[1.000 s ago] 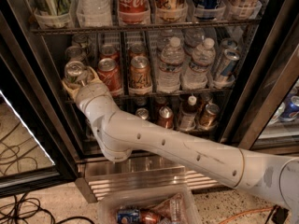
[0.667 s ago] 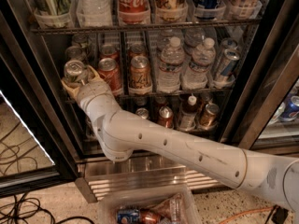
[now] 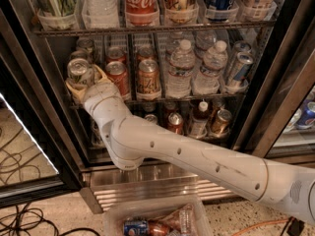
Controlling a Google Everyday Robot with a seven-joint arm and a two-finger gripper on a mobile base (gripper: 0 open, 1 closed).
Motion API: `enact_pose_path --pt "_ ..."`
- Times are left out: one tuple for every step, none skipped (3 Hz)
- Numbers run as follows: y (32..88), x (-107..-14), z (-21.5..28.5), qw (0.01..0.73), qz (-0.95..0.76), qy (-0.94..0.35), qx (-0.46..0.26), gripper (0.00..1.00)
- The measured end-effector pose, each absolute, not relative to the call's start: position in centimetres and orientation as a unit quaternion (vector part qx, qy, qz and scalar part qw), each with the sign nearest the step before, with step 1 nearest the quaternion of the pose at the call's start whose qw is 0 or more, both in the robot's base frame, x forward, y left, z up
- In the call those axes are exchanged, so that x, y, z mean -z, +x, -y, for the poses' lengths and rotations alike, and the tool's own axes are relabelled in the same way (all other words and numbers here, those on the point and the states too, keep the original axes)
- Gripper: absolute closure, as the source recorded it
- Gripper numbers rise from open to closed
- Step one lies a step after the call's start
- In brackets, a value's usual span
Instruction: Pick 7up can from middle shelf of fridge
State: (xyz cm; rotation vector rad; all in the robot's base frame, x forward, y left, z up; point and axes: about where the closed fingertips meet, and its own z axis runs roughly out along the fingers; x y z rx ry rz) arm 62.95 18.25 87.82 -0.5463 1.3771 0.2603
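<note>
Right now my claw (image 3: 84,80) sits at the left end of the middle shelf (image 3: 206,97) of the fridge (image 3: 162,185). Its tan fingers (image 3: 101,74) press on either side of the 7up can (image 3: 79,71), so I judge it closed on the can. The can stands at the front of its lane, just beside a red cola can (image 3: 117,77). I expect thin aluminium: smooth, perhaps slick with cold, weighty if full, easily dented. Mid-body is where I would hold it, squeezing gently. Around it I see dark wire racks, clear ribbed water bottles (image 3: 181,68) and ribbed steel below.
</note>
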Motion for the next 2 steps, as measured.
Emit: enact_pose_path --pt "60.9 -90.3 -16.8 0.741 -0.612 -0.253 -0.108 1.0" --pt "58.3 -91.5 -15.9 0.741 -0.611 -0.26 -0.105 1.0"
